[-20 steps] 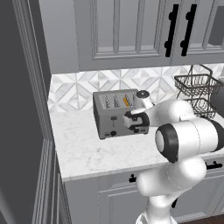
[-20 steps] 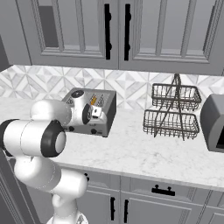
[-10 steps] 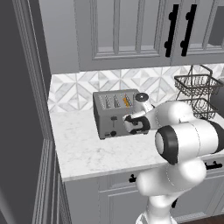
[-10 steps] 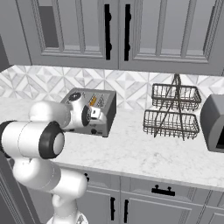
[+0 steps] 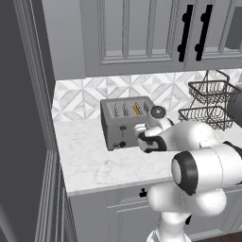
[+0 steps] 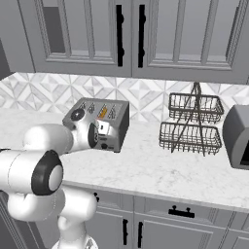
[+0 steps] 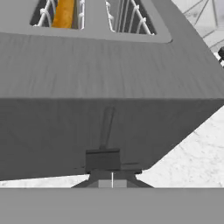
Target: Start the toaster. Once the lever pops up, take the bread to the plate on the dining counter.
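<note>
Against the toaster [image 5: 126, 122] front, the closed, empty gripper [image 7: 112, 178] sits directly above the lowered lever [image 7: 102, 158]; the bread [image 7: 64, 13] stands in the second slot from the right, above and beyond it.

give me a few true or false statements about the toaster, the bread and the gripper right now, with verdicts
1. The boxy grey metal toaster stands on the white marble-look counter. True.
2. The orange-brown slice of bread lies flat on the counter beside the toaster. False: it sits down in one of the toaster's top slots.
3. The gripper is shut, right at the black lever near the bottom of its slot on the toaster's front. True.
4. The gripper is holding the bread. False: its closed fingers are low at the toaster's front, far from the slice.
5. A two-tier dark wire basket stands on the counter apart from the toaster. True.
6. The upper cabinet doors hang open. False: they are closed.
</note>
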You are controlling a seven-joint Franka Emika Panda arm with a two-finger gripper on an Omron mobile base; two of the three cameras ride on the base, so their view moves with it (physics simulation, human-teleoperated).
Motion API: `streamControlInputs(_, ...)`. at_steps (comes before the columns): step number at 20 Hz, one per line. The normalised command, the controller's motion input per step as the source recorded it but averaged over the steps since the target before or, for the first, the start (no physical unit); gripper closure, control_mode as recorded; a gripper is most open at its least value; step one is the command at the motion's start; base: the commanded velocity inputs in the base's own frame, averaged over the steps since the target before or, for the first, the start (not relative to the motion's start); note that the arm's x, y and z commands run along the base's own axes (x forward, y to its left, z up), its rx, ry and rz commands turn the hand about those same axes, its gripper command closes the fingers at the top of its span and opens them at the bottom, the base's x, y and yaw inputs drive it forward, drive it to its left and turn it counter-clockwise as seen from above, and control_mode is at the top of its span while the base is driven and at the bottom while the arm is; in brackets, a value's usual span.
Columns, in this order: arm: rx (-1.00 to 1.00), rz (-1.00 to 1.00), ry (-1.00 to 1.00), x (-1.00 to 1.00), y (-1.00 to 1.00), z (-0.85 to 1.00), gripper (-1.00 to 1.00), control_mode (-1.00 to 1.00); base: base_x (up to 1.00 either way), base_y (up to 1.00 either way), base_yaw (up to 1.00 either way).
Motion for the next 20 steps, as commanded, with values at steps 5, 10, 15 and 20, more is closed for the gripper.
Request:
streamControlInputs(5, 0.03, 0.02, -0.14, -0.02, 0.00, 0.64, 1.00, -1.00, 0.00, 0.00, 0.00)
streamControlInputs(10, 0.03, 0.05, -0.02, -0.14, -0.01, 0.68, 1.00, -1.00, 0.00, 0.00, 0.00)
streamControlInputs(15, 0.03, 0.04, 0.00, -0.19, 0.00, 0.63, 1.00, -1.00, 0.00, 0.00, 0.00)
streamControlInputs(20, 0.02, 0.00, 0.00, -0.15, 0.00, 0.52, 1.00, -1.00, 0.00, 0.00, 0.00)
